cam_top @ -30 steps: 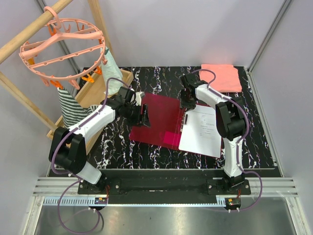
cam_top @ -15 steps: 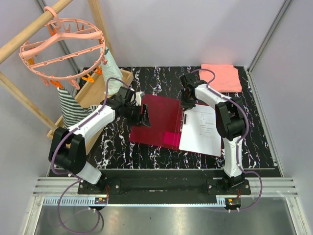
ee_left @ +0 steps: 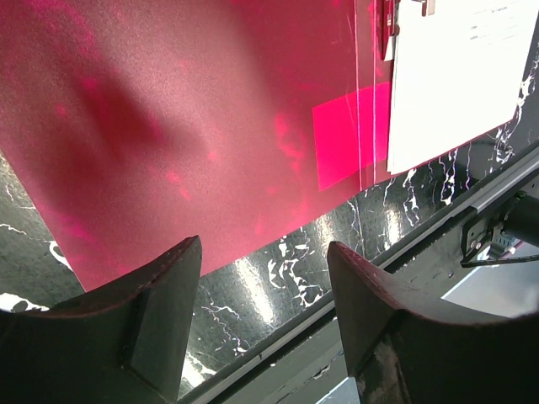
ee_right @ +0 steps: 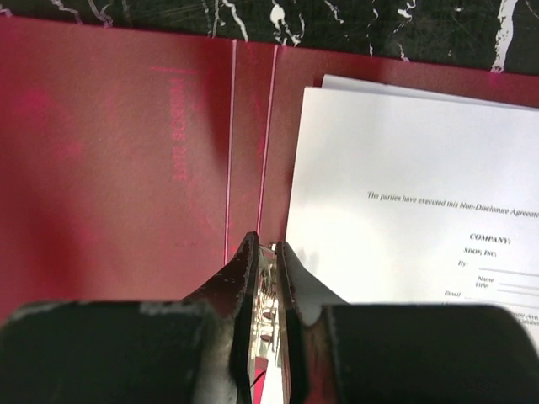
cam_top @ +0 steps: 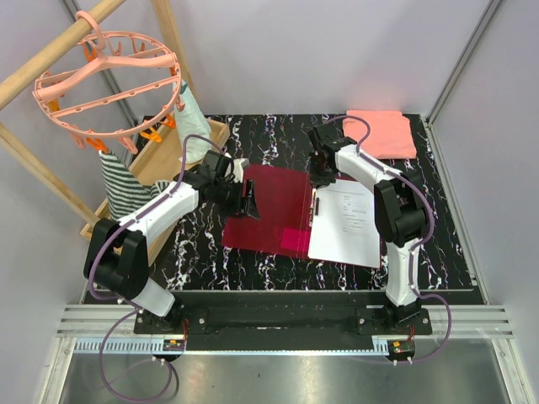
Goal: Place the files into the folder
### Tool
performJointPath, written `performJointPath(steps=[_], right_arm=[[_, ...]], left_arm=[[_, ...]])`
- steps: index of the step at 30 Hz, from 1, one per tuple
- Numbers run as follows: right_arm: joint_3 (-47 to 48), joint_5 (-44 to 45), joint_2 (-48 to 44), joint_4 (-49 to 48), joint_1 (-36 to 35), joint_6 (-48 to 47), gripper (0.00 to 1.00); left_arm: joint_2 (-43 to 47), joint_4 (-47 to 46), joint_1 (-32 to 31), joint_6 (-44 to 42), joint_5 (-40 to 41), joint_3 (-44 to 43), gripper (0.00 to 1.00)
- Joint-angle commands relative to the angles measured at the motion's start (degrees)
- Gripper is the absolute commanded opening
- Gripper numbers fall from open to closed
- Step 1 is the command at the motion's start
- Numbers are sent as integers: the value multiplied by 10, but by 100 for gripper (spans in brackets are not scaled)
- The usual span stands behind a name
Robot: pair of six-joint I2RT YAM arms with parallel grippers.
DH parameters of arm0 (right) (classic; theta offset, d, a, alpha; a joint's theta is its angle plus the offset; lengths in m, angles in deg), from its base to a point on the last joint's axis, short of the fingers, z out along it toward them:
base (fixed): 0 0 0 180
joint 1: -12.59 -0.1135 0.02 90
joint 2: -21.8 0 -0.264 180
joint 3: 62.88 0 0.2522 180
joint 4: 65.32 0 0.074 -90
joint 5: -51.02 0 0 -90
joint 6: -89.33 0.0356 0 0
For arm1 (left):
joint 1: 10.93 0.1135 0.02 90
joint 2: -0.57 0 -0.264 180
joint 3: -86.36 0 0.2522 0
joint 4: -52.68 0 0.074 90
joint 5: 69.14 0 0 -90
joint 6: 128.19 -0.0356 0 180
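Files [cam_top: 345, 223] lie on the right half of the open folder [cam_top: 269, 210], right pincer [ee_right: 265, 249] clamped on its clip [ee_right: 268, 293], left pincer [ee_left: 263, 257] apart over the cover [ee_left: 168, 126]; clipping seems underway, then the cover needs folding shut.

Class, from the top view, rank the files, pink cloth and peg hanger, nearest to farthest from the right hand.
1. files, right beside the right hand.
2. pink cloth, back right corner.
3. peg hanger, far left.
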Motion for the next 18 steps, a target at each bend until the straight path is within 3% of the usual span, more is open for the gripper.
performJointPath(steps=[1,18], right_arm=[[-9,15,-61,2,-11,-7,8],[-86,15,-135,-10,-49,-1,4]], left_arm=[[21,-26,-1,1,11,4,65],[17,-46,-2,15,-1,14,64]])
